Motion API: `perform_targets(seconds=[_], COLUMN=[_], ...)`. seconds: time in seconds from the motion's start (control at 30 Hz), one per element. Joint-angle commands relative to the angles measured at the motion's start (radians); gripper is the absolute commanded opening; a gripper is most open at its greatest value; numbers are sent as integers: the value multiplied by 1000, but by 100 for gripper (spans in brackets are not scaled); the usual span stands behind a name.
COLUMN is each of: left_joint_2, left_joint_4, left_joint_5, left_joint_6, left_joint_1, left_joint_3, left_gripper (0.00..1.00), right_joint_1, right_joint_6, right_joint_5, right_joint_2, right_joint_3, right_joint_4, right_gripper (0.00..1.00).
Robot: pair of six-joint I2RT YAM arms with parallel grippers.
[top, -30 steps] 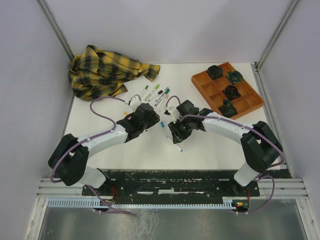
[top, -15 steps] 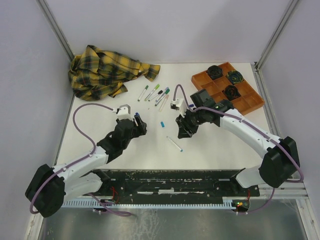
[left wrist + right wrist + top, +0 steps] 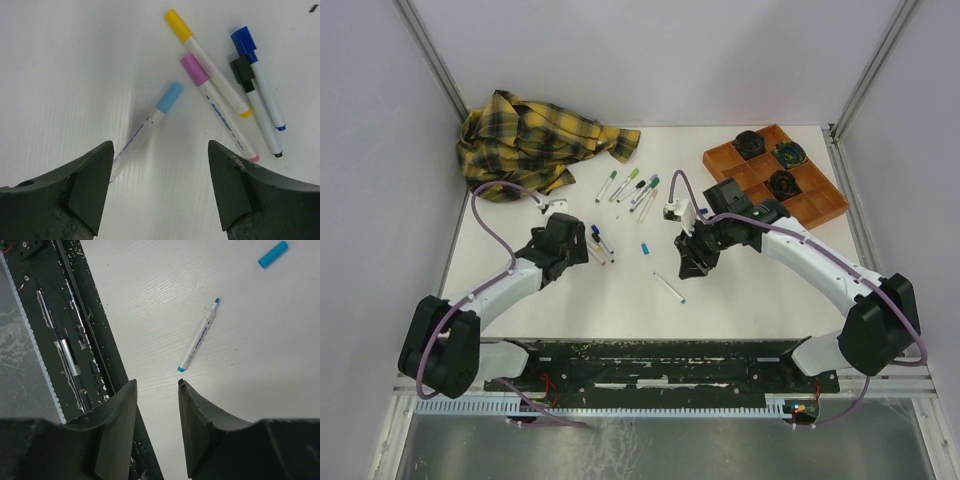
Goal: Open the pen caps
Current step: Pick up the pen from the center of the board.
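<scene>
Left wrist view had left claw (image 3: 160,150) open, empty; yellow cap (image 3: 178,25), pink cap (image 3: 192,67), pale-blue cap (image 3: 169,96), blue cap (image 3: 243,41) and black cap (image 3: 241,70) lay toward 1 o'clock. Right wrist view had right claw (image 3: 156,385) open, empty, loose cap (image 3: 273,254) at 2 o'clock, bare pen (image 3: 200,337) nearer. Only top view caught more pens (image 3: 630,188) at 12, caps too small to sort.

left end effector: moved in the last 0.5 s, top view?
Yes. The left end effector has shifted left, away from the loose blue cap and nearer the plaid cloth.
</scene>
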Motion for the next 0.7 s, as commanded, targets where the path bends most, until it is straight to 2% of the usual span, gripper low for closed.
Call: perform_targets(seconds=[0.0,0.23,0.43,0.67], left_joint_2=[51,127,174,190], left_joint_4=[21,55,43,13], left_joint_5=[93,183,208,187], left_joint_6=[68,62,45,12], left_joint_1=[81,143,172,182], left_joint_3=[46,52,71,86], left_gripper=[82,76,59,57], right_joint_1=[-8,-11,-14,-19], right_joint_6=[-18,-18,-20,-20], right_joint_5=[-34,-40,-43,-51], right_joint_2=[12,12,8,-12], right_joint_3=[18,19,21,23], right_joint_4=[7,5,1,0], right_gripper=[47,47,47,47])
